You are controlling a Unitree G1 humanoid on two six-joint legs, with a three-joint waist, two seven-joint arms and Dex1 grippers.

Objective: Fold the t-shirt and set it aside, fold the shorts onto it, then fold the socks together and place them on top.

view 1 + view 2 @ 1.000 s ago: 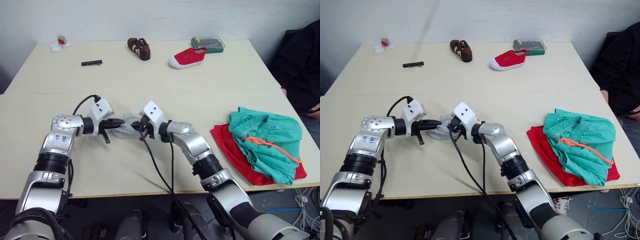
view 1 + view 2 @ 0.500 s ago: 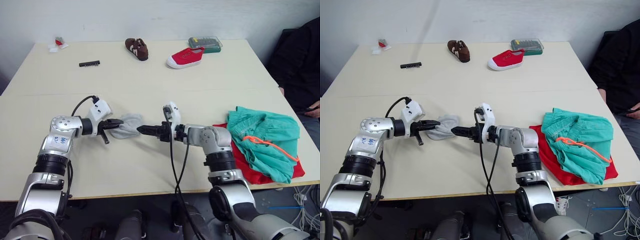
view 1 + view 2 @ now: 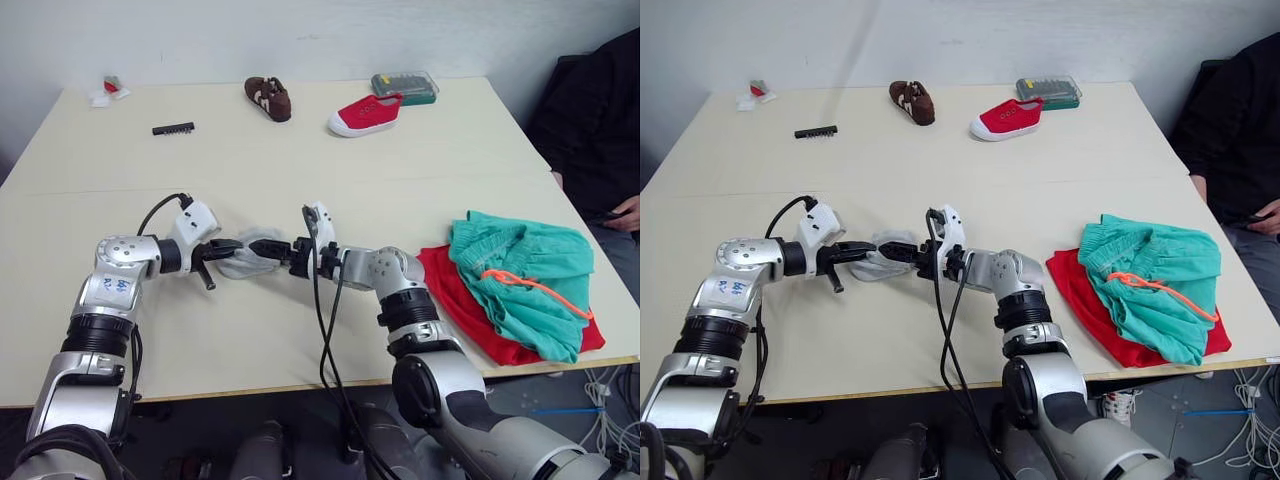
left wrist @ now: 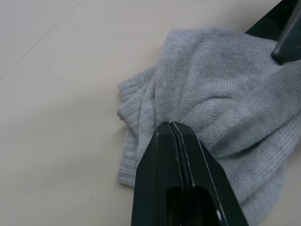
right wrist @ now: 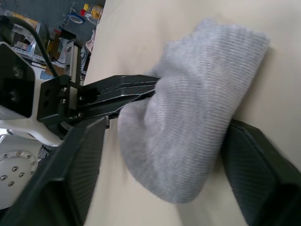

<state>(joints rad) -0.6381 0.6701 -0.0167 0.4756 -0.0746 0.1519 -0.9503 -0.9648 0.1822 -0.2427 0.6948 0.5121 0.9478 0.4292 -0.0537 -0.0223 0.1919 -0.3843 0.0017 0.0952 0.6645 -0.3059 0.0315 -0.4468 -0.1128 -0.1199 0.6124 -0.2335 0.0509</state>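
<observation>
Grey socks (image 3: 243,262) lie bunched mid-table between both grippers. Left gripper (image 4: 172,134) is clamped shut on a fold of knit. Right gripper (image 5: 160,155) stands wide, fingers straddling the bundle.

Risk: if the right closes on one layer only, the pair may separate on lifting.

The wrist views show the grips; the eye views show the teal shorts (image 3: 525,280) stacked on the red t-shirt (image 3: 455,290), well apart.

Ribbed grey knit socks (image 4: 211,94)
</observation>
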